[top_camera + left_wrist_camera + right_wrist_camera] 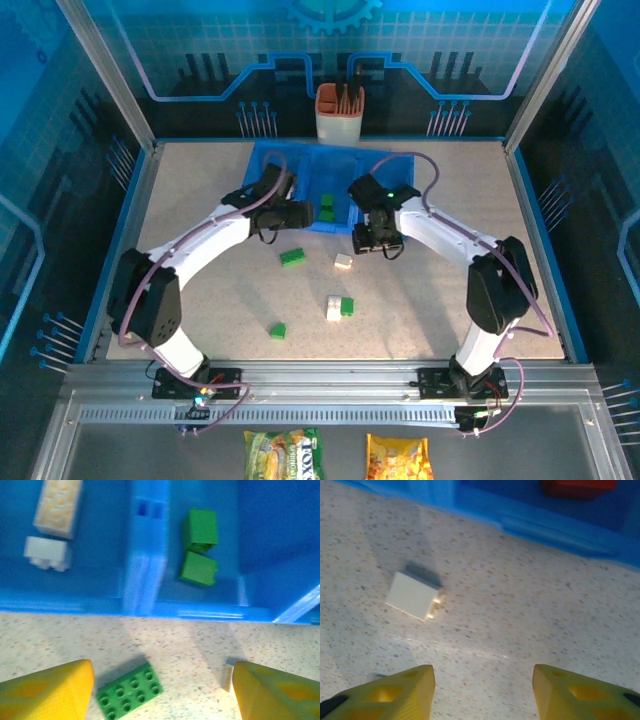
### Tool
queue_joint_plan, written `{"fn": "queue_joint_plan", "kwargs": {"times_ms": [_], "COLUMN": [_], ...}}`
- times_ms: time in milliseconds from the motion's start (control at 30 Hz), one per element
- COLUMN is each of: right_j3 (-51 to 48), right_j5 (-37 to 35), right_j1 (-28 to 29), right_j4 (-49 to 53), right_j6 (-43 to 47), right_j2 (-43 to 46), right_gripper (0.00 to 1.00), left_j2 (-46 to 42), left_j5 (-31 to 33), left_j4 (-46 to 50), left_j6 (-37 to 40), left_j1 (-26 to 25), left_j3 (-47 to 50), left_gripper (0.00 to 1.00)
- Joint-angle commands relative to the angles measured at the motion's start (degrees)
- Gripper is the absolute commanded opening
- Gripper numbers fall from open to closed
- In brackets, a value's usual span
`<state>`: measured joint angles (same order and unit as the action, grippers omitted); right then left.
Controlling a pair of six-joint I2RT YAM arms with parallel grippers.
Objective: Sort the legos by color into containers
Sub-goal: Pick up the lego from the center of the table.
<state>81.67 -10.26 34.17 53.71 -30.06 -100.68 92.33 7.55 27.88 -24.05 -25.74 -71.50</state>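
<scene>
On the left of the bench [190, 180], a small green brick [277, 330] lies alone, toward the arms' side. The left gripper [162, 680] hovers in front of the near wall of the blue tray [150, 607], its 2 yellow fingers [47, 692] wide apart and clamped on nothing. A flat green brick [130, 691] lies on the bench between them, just beside the left finger and apart from the tray. Inside the tray, the compartment left of the divider holds a cream brick [57, 505] and a white brick [46, 552], close together. The compartment to its right holds 2 green bricks [199, 568], one against the other. Near the middle of the bench, a white oblong brick and a green cube [347, 304] sit touching. The right gripper [482, 680] hangs over bare bench near the tray's front, its fingers apart and holding nothing. A white block [414, 595] lies tipped on its side ahead and to the left, clear of both fingers. A red brick [580, 487] rests in the tray beyond.
</scene>
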Motion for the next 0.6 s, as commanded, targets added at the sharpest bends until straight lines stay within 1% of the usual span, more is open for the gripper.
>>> {"fn": "queue_joint_plan", "kwargs": {"times_ms": [0, 133, 300, 467, 567], "right_j3": [4.76, 10.76, 17.55, 25.08, 29.20], "right_j5": [-0.75, -0.64, -0.21, -0.24, -0.31], "right_j1": [2.82, 5.69, 8.85, 11.88, 13.31], "right_j4": [1.12, 2.33, 3.26, 4.44, 5.08], "right_j6": [-2.03, -2.35, -3.33, -4.25, -4.90], "right_j2": [-4.00, -9.23, -14.96, -21.28, -24.94], "right_gripper": [0.55, 0.55, 0.55, 0.57, 0.60], "left_j2": [-5.28, -8.99, -12.45, -15.20, -16.08], "left_j5": [-2.19, -5.62, -9.10, -13.27, -13.66], "left_j4": [-0.44, 0.69, 4.62, 9.06, 12.61], "left_j6": [0.14, 0.47, 2.07, 1.97, 3.72], "left_j1": [3.06, 9.01, 14.59, 17.16, 17.78], "left_j3": [4.53, 7.88, 9.19, 8.88, 7.31], "left_gripper": [0.75, 0.75, 0.75, 0.76, 0.76]}}
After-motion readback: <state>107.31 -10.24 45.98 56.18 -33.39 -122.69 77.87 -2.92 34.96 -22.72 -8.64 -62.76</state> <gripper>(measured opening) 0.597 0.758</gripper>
